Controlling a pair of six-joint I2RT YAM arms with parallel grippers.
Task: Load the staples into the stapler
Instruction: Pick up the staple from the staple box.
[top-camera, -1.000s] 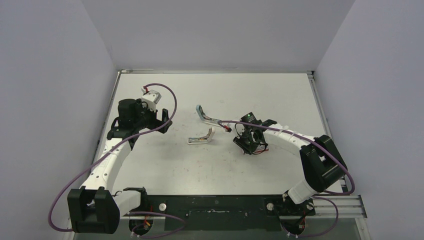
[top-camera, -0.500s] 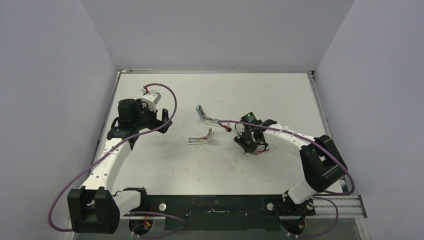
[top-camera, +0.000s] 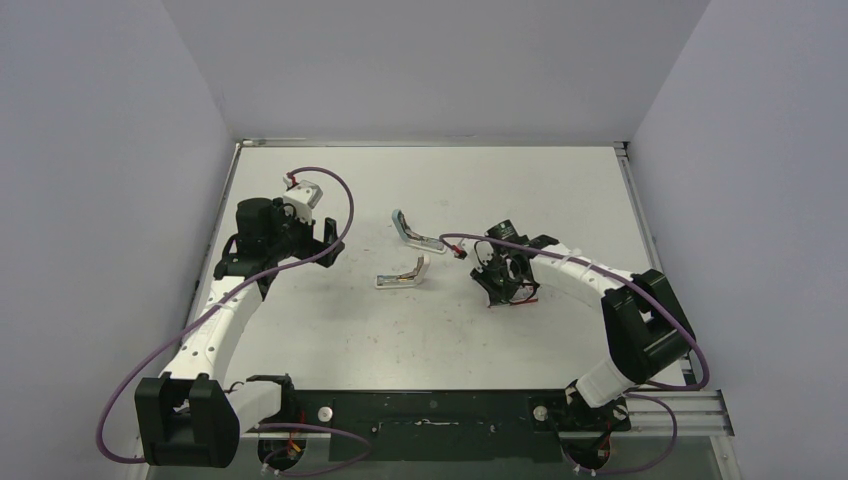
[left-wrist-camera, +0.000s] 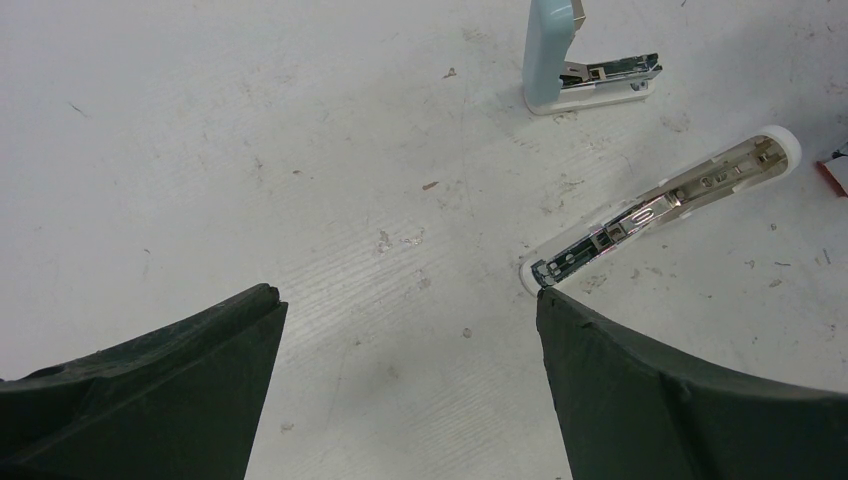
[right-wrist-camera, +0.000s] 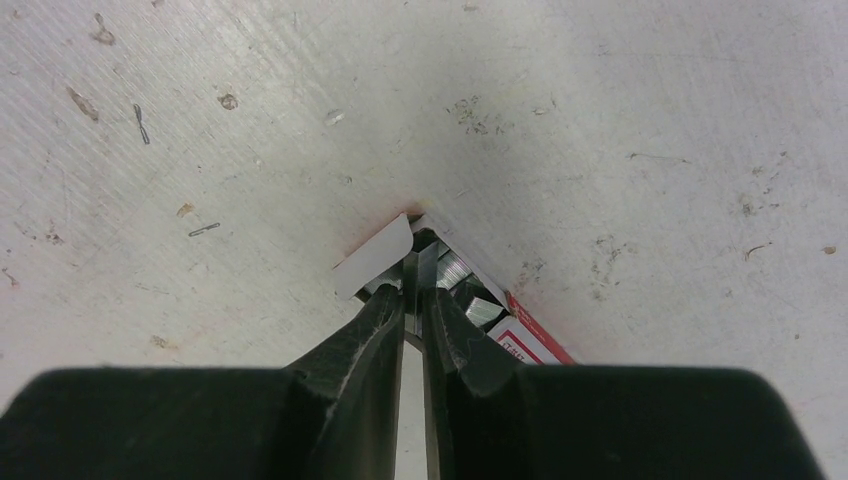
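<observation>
Staples (right-wrist-camera: 425, 265), one thin grey strip on edge, stand at the open end of the red-and-white box (right-wrist-camera: 535, 348); the right gripper (right-wrist-camera: 421, 298) has its fingers pressed together on that strip, only a sliver of gap between them; more staples glint inside the box just beside it, and a white flap (right-wrist-camera: 375, 255) folds out to the left. The box lies on the table (top-camera: 420, 330), right of centre, under the right wrist.

Against a second ago, the right wrist has swung slightly to the right; the right arm's purple cable (top-camera: 452, 237) no longer crosses the blue stapler (top-camera: 412, 230); both staplers and the left arm lie as they did.

From above, the box is almost wholly hidden under the gripper, only a red edge showing; the strip and the grip show in the right wrist view alone. The left wrist view adds that both staplers are hinged open, the white stapler (left-wrist-camera: 665, 205) with its metal channel bare; the left gripper (left-wrist-camera: 405, 293) has its fingers wide apart, holding nothing, above the table near that stapler's end.
</observation>
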